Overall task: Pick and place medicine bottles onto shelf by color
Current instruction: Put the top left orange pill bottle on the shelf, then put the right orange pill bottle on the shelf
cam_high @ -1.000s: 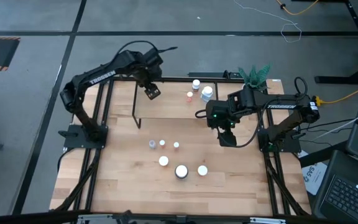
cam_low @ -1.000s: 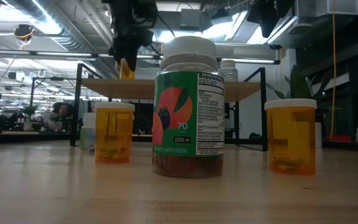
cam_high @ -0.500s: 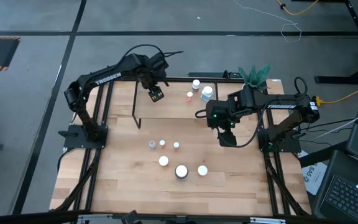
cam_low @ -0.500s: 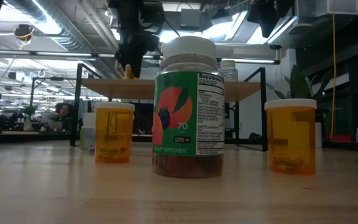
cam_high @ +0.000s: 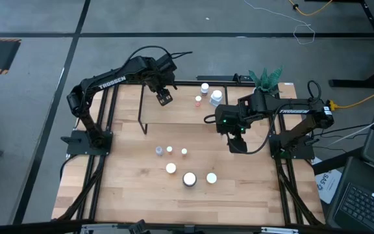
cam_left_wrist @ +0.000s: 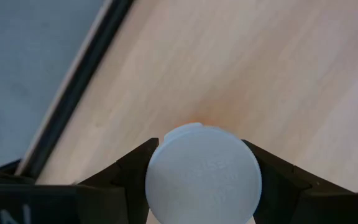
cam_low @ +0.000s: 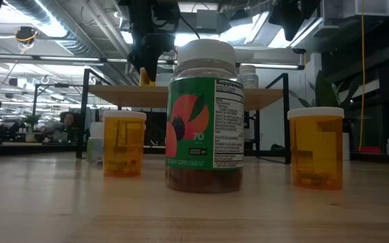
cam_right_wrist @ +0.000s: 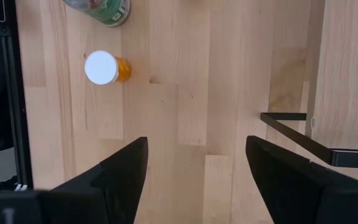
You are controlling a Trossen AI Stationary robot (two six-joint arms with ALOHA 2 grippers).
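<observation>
1. Nine bottles show from above: six stand on the open surface (cam_high: 135, 195) and three on the shelf (cam_high: 180, 112).
2. The six form two rows: three small ones (cam_high: 169, 150) nearer the shelf, and three larger ones, of which the middle and biggest (cam_high: 189, 179) carries a green label.
3. Of the three on the shelf, two white-capped ones (cam_high: 205, 88) and (cam_high: 216, 97) stand near its right end, and a small orange one (cam_high: 198, 100) just beside them.
4. There are two hands. The left hand (cam_high: 164, 99) hangs over the shelf's left part, its fingers (cam_left_wrist: 129, 180) closed on either side of a white-capped bottle (cam_left_wrist: 204, 175).
5. The right hand (cam_high: 237, 144) waits over the surface, right of the shelf, jaws wide apart and empty.
6. One potted plant (cam_high: 267, 79) stands at the far right corner.
</observation>
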